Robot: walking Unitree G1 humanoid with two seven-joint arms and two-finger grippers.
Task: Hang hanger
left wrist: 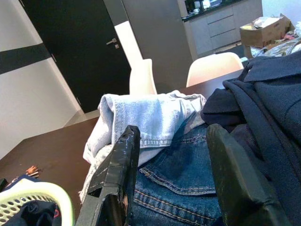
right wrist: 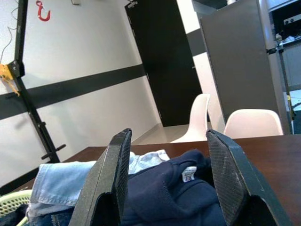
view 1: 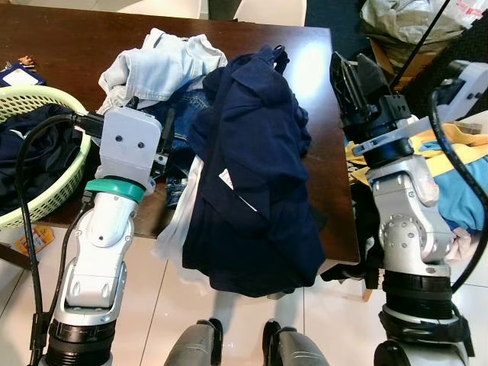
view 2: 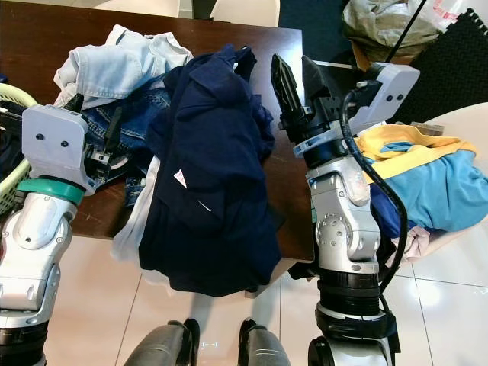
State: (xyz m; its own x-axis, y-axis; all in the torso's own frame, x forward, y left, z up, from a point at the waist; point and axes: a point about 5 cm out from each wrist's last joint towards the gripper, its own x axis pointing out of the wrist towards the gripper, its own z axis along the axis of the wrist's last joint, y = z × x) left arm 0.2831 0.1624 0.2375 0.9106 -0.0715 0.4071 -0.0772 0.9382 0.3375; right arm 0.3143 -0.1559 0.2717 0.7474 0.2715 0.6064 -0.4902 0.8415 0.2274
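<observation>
A dark navy shirt [view 1: 252,175] lies across the brown table [view 1: 69,46] and hangs over its near edge. Beside it are a pale denim garment [view 1: 164,65] and blue jeans [left wrist: 188,174]. My left gripper [left wrist: 173,129] is open, low over the jeans, with nothing between its fingers. My right gripper [view 2: 293,65] is raised at the table's right edge, just right of the navy shirt. It is open and empty, pointing across the table; the right wrist view looks over the shirt's collar label [right wrist: 189,173].
A light green basket [view 1: 46,95] with dark clothes sits at the table's left end. Yellow and blue clothes [view 2: 427,175] lie on a white surface to my right. Pale chairs [left wrist: 214,68] stand behind the table. A black rack pole [right wrist: 28,94] with a red hook [right wrist: 42,10] stands by the wall.
</observation>
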